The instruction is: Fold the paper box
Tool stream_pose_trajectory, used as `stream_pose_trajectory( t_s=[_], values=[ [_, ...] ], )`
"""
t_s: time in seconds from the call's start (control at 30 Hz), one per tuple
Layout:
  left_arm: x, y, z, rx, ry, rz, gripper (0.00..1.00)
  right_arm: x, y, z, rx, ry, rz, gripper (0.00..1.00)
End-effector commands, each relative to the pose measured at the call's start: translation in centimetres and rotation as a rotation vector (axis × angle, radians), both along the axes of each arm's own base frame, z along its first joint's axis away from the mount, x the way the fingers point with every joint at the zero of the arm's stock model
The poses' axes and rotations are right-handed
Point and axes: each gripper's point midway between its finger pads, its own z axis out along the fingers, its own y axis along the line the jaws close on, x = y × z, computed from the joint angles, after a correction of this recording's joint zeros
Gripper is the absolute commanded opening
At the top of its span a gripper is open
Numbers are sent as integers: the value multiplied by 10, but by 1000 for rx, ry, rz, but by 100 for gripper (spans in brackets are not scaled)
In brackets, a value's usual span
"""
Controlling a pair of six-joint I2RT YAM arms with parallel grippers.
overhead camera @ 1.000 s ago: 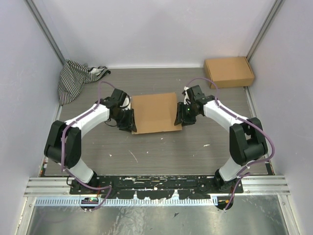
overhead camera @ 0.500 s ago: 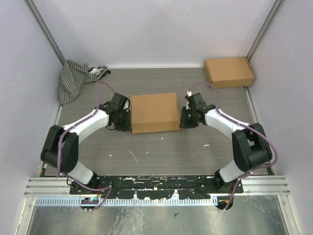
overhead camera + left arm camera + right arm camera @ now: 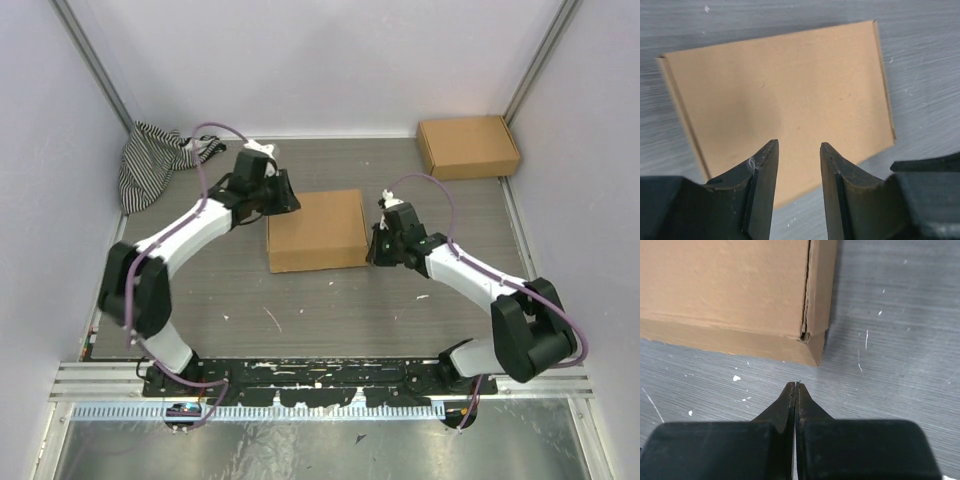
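Your grey, wood-grain table [image 3: 330,300] fills the enclosure, its surface streaked and flecked with white. At its middle lies the paper box [image 3: 316,230], plain brown corrugated cardboard, folded shut into a shallow rectangle. Its lid is flat and matte, and its side walls are low and straight. The right wrist view shows a flap seam running down the edge at one corner.

A second brown cardboard box [image 3: 468,146] of much the same size sits in the far right corner, well apart from the first. A crumpled black-and-white striped cloth [image 3: 150,160] is heaped against the far left wall.

Your left gripper [image 3: 283,192] hangs over the paper box's far left corner. From its wrist camera the two dark fingers stand partly spread with nothing between them, and the lid lies below and beyond the tips [image 3: 799,145].

Your right gripper [image 3: 375,255] sits low beside the box's right side, near its front corner. Its fingers are pressed tight together into a single dark wedge, pinching nothing [image 3: 796,384]. The tip points at that corner but stays just clear of it, with a strip of bare table between.
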Motion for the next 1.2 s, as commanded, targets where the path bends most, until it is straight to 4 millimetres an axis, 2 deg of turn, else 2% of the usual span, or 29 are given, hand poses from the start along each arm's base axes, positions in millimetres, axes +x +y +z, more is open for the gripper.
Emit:
stream_pose_trajectory(
  t_s=[0.0, 0.17, 0.33, 0.47, 0.67, 0.7, 0.8, 1.0, 1.17],
  values=[
    [16, -37, -27, -55, 44, -65, 45, 14, 11, 5, 15, -79, -30, 1],
    [14, -57, -54, -36, 85, -98, 46, 13, 18, -11, -26, -63, -43, 1],
    [2, -66, -83, -9, 161, -143, 47, 31, 17, -27, -66, -42, -118, 1],
    [-6, -67, -100, 8, 197, -170, 45, 54, 13, -27, -55, -121, -225, 1],
    [-15, -70, -112, 9, 236, -221, 42, 70, 18, -4, 89, -351, -287, 1],
    [-16, -71, -114, 10, 240, -229, 42, 70, 22, -3, 100, -355, -271, 1],
    [-19, -71, -120, 21, 254, -242, 41, 58, 55, 0, 121, -323, -122, 1],
    [-21, -71, -124, 24, 276, -253, 41, 9, 117, 15, 131, -302, 103, 1],
    [-25, -71, -126, 19, 285, -265, 41, 1, 144, -2, 130, -251, 152, 1]
  ],
)
